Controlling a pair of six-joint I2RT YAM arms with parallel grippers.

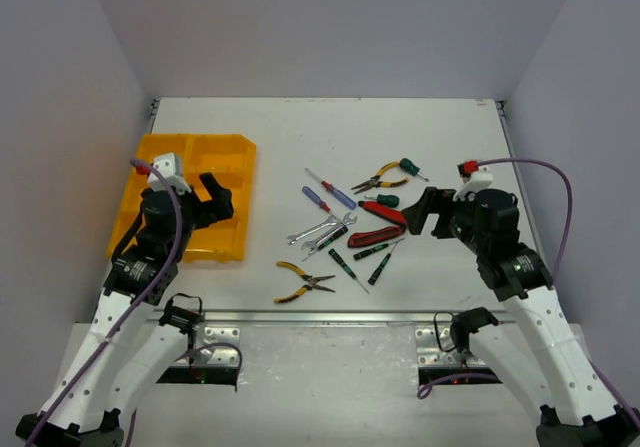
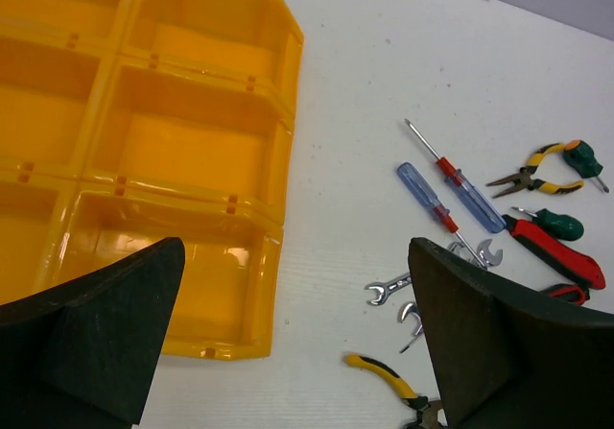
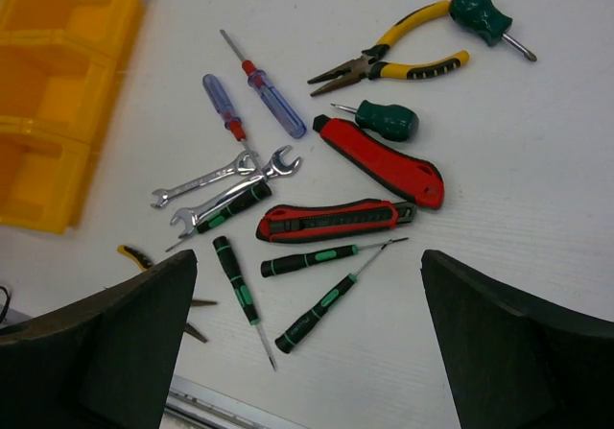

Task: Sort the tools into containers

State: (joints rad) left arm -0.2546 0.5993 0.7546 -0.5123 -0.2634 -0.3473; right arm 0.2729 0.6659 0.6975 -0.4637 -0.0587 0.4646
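In the top view, the yellow tray [image 1: 225, 157] lay at the left of the table [image 1: 400, 127], and no tool showed in the compartments that could be seen. The tools [image 1: 375, 236] lay loose in one group in the middle, well apart from the tray. The left claw [image 1: 213, 205] hung over the near right part of the tray. The right claw [image 1: 422, 212] hung just beside the right edge of the group.

In the left wrist view, the fingers [image 2: 106, 333] stood wide apart with nothing between them. The compartments below them were bare. The two blue screwdrivers [image 2: 451, 184] lay near each other on the table.

In the right wrist view, that claw was also spread wide and carried nothing. Under it lay the thin black-green screwdrivers [image 3: 312, 258], the two red cutters [image 3: 336, 220] and the silver wrenches [image 3: 206, 181], which touched each other.

I think all these tools are stiff and quite light. The thin screwdrivers may roll or slip, so the handle middle, taken across, seems best. The flat wrenches look hardest to lift. The yellow-black pliers [image 3: 408, 59] are probably best taken close to the joint.
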